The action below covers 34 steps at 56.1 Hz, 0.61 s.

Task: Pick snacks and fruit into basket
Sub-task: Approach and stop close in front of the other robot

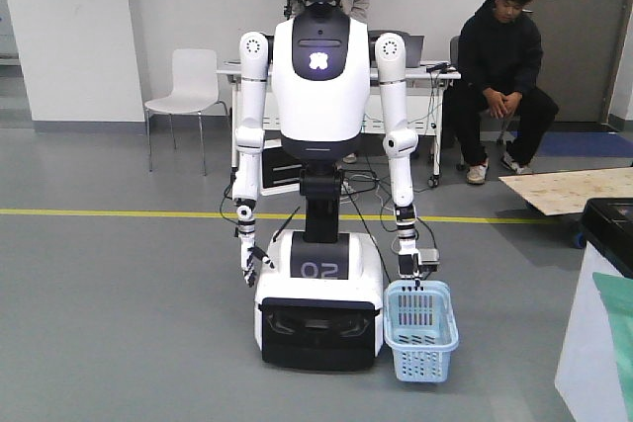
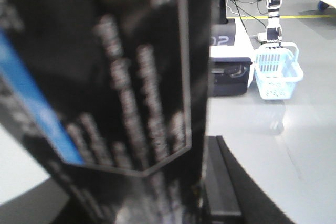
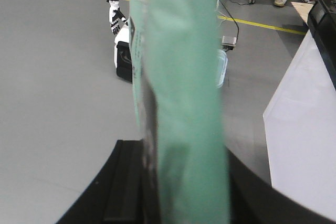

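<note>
The left gripper (image 2: 168, 203) is raised and points out over the grey floor. It is clamped on a black packet (image 2: 131, 66) with pale lettering and a blue band at 9 o'clock. The packet stands nearly upright and blurred, filling that wrist view. One dark finger (image 2: 223, 187) lies against its right edge and the other is hidden behind it.

In the front view, a white chair (image 1: 188, 86) stands at 10 o'clock. At centre is a white humanoid robot (image 1: 318, 76) on a wheeled base, both arms hanging straight down. Its hand at 8 o'clock hangs empty beside the base. Its hand at 4 o'clock grips the handle of the pale blue basket (image 1: 421, 333), which rests just beside the base. Nothing lies in the basket. A man in black (image 1: 504, 56) sits at 2 o'clock, and a white table (image 1: 593, 363) edges in at 4 o'clock.

The right gripper (image 3: 181, 192) is also lifted and aimed across the floor. It is closed on a pale green pouch (image 3: 178, 77) held upright, with dark fingers (image 3: 123, 182) flanking it on both sides. The pouch hides most of the humanoid and basket behind it.
</note>
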Motion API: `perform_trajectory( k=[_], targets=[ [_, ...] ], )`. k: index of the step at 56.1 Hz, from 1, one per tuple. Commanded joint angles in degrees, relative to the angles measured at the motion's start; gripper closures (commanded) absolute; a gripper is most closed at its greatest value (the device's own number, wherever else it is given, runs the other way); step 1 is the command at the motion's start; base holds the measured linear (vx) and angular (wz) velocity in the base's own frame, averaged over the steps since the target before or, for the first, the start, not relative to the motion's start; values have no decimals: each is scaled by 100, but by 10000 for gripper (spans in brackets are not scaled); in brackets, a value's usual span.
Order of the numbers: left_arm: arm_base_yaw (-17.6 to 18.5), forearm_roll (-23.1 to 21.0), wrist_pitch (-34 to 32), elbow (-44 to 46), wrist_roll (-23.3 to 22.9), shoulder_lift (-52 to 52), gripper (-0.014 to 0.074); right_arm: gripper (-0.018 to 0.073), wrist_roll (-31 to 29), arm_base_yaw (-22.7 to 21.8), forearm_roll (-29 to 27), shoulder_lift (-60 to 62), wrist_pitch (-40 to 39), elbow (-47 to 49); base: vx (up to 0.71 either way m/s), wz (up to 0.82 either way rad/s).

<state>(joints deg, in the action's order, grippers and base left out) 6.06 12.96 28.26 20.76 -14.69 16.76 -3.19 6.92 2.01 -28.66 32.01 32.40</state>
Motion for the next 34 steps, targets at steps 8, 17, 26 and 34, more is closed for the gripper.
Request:
perform_trajectory(
  k=[8, 17, 26, 34],
  targets=[
    [3, 53, -527, 207, -2, 29, 398, 568, -44, 11, 42, -19, -531, 169, 51, -1],
    [3, 53, -527, 207, -2, 29, 398, 568, -44, 11, 42, -19, -531, 169, 51, -4],
    [3, 53, -527, 207, -2, 29, 398, 568, -44, 11, 42, -19, -531, 169, 50, -6],
    [3, 53, -527, 207, -2, 29, 398, 568, -44, 11, 42, -19, -531, 169, 50, -5]
  ],
)
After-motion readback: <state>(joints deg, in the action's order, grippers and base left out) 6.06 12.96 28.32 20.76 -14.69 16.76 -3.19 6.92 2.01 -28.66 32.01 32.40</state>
